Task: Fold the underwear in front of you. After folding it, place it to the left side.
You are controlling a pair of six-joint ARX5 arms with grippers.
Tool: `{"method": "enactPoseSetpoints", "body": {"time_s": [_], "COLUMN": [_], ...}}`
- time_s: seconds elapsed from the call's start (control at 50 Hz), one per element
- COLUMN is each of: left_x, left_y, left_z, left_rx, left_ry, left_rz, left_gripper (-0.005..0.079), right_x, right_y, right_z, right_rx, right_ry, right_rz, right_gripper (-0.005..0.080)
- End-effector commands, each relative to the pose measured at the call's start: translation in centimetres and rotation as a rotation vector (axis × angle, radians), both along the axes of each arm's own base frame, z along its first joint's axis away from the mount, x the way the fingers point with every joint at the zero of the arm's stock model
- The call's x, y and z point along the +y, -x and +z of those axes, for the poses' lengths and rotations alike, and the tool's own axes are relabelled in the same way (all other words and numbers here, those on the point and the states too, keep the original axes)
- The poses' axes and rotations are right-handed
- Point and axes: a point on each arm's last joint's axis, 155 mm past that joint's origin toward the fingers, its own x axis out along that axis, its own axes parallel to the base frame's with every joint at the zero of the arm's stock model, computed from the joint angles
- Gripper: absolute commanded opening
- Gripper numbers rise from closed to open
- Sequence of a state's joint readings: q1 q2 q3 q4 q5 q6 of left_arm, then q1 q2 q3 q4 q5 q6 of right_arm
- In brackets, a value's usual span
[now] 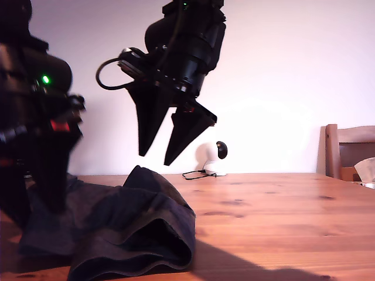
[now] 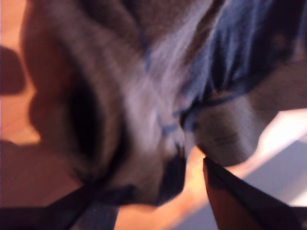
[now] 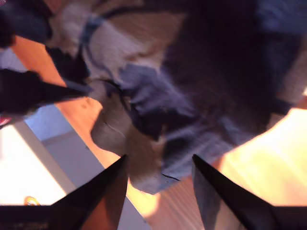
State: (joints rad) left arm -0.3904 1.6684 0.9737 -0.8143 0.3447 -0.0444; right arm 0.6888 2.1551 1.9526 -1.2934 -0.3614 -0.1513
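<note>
The underwear [image 1: 135,228] is a dark grey, crumpled heap on the wooden table [image 1: 275,216], at the exterior view's lower left. My first gripper [image 1: 38,199] reaches down onto its end at the exterior view's left. In the first wrist view the jaws [image 2: 151,175] stand open, very close above the blurred fabric [image 2: 144,96]. My second gripper [image 1: 156,158] hangs open in the air above the underwear's far edge. Its wrist view shows the spread fingers [image 3: 159,158] holding nothing, with the underwear [image 3: 192,86] below them and the first gripper [image 3: 29,91] at the cloth's edge.
A wooden chair [image 1: 345,149] stands at the exterior view's right edge, with a pale object [image 1: 366,170] beside it. A small white device with a cable [image 1: 206,159] sits at the table's back edge, against the white wall.
</note>
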Motion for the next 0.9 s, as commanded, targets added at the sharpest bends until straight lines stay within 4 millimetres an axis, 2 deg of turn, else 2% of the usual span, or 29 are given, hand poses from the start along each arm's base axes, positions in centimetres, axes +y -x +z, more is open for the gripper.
{"method": "enactPoseSetpoints", "body": {"time_s": [0.0,0.04,0.22,0.48,0.74,0.88], "left_x": [-0.1,-0.3,-1.4,-5.1,-8.6,-10.1], "left_y": [-0.6,-0.9,-1.4,-1.4,-0.8,-0.4], "left_z": [0.3,0.4,1.8,7.6,11.7,11.7], "left_rx": [-0.031,-0.042,-0.072,-0.111,-0.037,-0.044], "left_ry": [0.008,0.019,0.078,0.33,0.573,0.582], "left_rz": [0.017,0.015,0.003,-0.015,0.033,0.001], "left_gripper": [0.0135,-0.0025,-0.0024,-0.0024,-0.0024,-0.0024], "right_x": [-0.3,-0.5,-1.2,-2.8,-3.8,-4.2], "right_y": [-0.1,-0.4,-1.3,-2.9,-3.9,-4.2], "right_z": [0.1,0.1,0.1,0.1,0.1,0.1], "right_rx": [0.003,0.002,-0.004,-0.008,-0.016,-0.014], "right_ry": [-0.006,-0.007,-0.01,-0.012,-0.017,-0.015], "right_rz": [-0.004,-0.012,-0.036,-0.078,-0.102,-0.109], "right_gripper": [0.0376,0.0376,0.0376,0.0376,0.0376,0.0376]}}
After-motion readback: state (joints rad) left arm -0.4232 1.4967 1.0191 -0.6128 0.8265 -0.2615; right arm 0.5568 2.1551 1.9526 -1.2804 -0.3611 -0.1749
